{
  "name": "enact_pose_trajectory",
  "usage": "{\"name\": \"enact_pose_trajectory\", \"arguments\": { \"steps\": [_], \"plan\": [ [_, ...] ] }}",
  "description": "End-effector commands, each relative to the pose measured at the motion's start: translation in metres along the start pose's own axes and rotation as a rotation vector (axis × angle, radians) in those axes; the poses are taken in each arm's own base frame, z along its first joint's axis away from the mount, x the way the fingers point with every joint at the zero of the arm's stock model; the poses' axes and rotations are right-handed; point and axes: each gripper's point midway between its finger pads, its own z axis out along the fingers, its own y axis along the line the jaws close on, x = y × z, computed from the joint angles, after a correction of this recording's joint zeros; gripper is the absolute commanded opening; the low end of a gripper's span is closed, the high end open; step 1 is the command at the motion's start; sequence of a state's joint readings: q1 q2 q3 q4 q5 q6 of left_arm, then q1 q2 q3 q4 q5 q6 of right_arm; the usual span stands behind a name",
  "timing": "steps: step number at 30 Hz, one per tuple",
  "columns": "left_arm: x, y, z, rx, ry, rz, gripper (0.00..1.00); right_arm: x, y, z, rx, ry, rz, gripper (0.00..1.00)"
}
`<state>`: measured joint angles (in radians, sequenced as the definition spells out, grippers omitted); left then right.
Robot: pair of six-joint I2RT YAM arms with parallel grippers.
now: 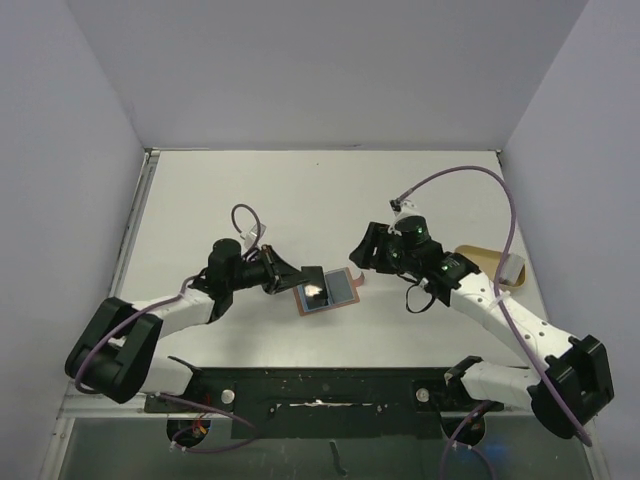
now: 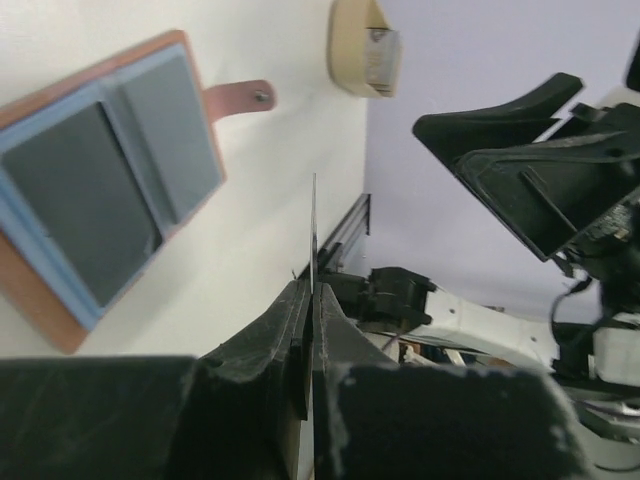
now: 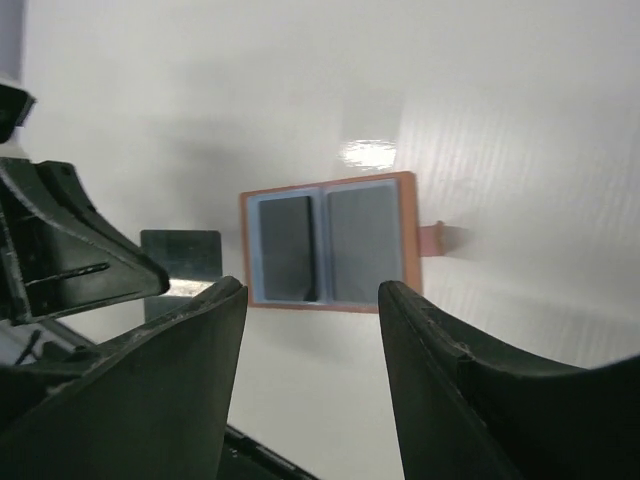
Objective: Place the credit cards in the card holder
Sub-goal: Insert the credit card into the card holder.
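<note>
card holder (image 1: 340, 290) open, long axis left-right, tab seemingly rightward; left pincer (image 2: 312, 295) clamps 1 credit card (image 3: 180, 260); right pincer (image 3: 310, 295) wide.

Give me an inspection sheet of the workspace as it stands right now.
Surface: white table, matte.
Job's things: card holder lies open flat; one credit card is held tilted above it.
Clutter: tan tray at the right, a pale item in it.
Grippers: left gripper jaws shut on the credit card; right gripper jaws open, empty, pointed at the card holder.
Cables: purple cables run along both arms.
Surroundings: plain grey walls.
</note>
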<state>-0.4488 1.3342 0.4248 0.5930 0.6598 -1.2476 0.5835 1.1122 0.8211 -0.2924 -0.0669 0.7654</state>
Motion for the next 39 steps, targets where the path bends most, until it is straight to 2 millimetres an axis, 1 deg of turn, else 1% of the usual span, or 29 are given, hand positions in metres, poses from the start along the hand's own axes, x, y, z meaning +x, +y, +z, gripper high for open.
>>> {"name": "enact_pose_trajectory", "arguments": {
  "steps": [1,4,9,14,17,23,25,28,31,35,39],
  "plan": [
    [-0.01,0.015,0.014,-0.057,0.024,0.055,0.0,-0.003,-0.036,0.012,0.196,0.038,-0.131,0.56],
    [-0.011,0.034,0.022,-0.105,0.037,0.041,0.0,0.005,-0.05,0.024,0.261,0.088,-0.164,0.55],
    [-0.01,0.056,0.027,-0.161,0.043,0.028,0.0,0.015,-0.054,0.04,0.243,0.13,-0.198,0.54],
    [-0.015,0.071,0.029,-0.207,0.015,0.032,0.0,0.027,-0.064,0.056,0.27,0.197,-0.233,0.54],
    [-0.017,0.077,0.032,-0.214,0.008,0.03,0.0,0.03,-0.07,0.066,0.285,0.215,-0.251,0.5],
    [-0.017,0.081,0.039,-0.203,0.009,0.035,0.0,0.034,-0.074,0.084,0.276,0.218,-0.249,0.39],
    [-0.017,0.084,0.042,-0.207,0.016,0.032,0.0,0.038,-0.075,0.09,0.276,0.232,-0.243,0.36],
    [-0.017,0.082,0.043,-0.205,0.019,0.038,0.0,0.045,-0.078,0.093,0.275,0.248,-0.235,0.3],
    [-0.018,0.081,0.043,-0.208,0.019,0.05,0.0,0.051,-0.081,0.093,0.281,0.26,-0.229,0.22],
    [-0.018,0.075,0.044,-0.196,0.033,0.058,0.0,0.06,-0.086,0.088,0.297,0.274,-0.227,0.17],
    [-0.017,0.07,0.046,-0.18,0.048,0.067,0.0,0.064,-0.087,0.083,0.292,0.268,-0.219,0.12]
  ]
}}
